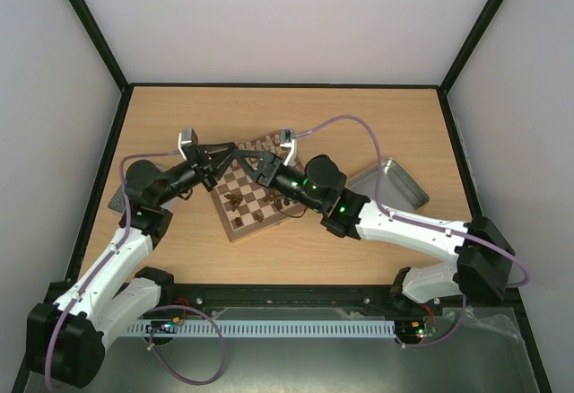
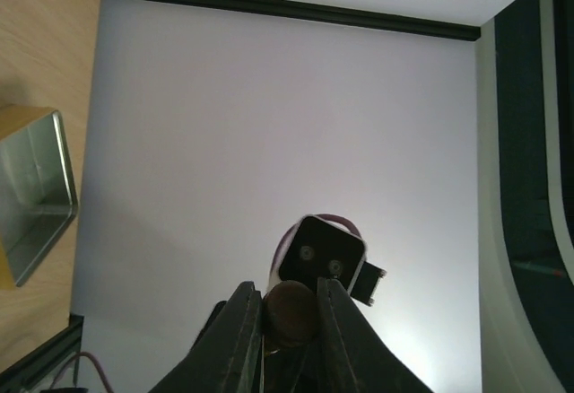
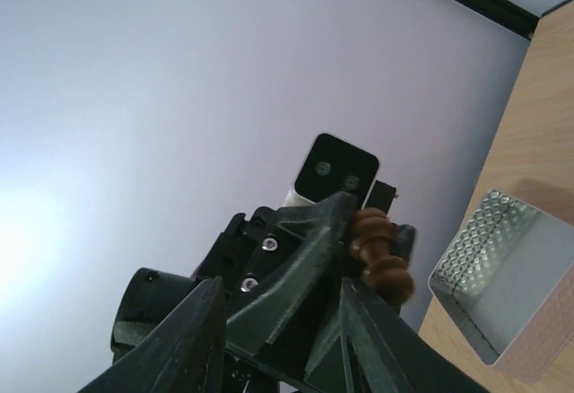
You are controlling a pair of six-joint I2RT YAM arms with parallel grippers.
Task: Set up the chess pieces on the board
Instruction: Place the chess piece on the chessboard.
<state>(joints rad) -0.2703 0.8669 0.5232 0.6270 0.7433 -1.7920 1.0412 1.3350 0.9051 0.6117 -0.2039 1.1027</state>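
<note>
My left gripper [image 2: 287, 287] is shut on a dark brown chess piece [image 2: 289, 314], held up off the board. In the right wrist view that piece [image 3: 381, 254] sits in the left gripper's fingers [image 3: 314, 240], just beyond my right gripper [image 3: 281, 281], which is open with nothing in it. In the top view the left gripper [image 1: 224, 161] and right gripper [image 1: 249, 161] meet tip to tip over the far left corner of the chessboard [image 1: 253, 183]. Several dark pieces [image 1: 238, 200] stand on the board's near half. I see cream pieces along its far side.
A silver metal tray [image 1: 395, 182] lies on the table right of the board; it also shows in the left wrist view [image 2: 31, 196]. A small dark grey object [image 1: 117, 200] lies at the table's left edge.
</note>
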